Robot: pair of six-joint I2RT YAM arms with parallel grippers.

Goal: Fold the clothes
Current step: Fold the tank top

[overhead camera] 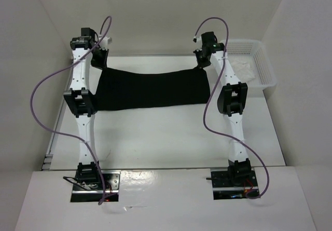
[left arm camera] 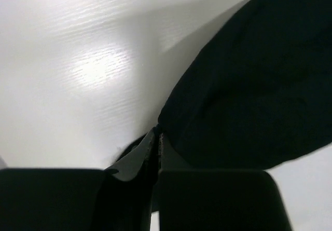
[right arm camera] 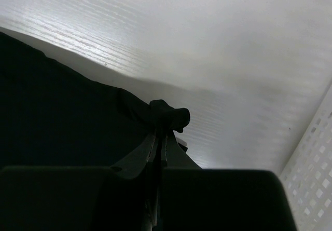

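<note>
Clearly we have a soft, limp load: the black T-shirt [overhead camera: 153, 90] sags in the middle where it spans the two arms at the far side of the table [overhead camera: 155, 137], its lower edge lying on the surface. We judge it light and not fragile, yet floppy enough to bunch or slide out of a thin pinch. The best holds look to be the outer corners or hems, taken wide apart so the cloth stays flat.

The left tool [left arm camera: 157, 137] is pinched fully closed on a fold of the T-shirt's edge, and the right tool [right arm camera: 162, 132] is likewise closed on a small bunched tuft of it.

We count one T-shirt, two tools, one white mesh basket [overhead camera: 259, 59] at the far right, and one piece of white fabric [overhead camera: 244, 70] inside it.
</note>
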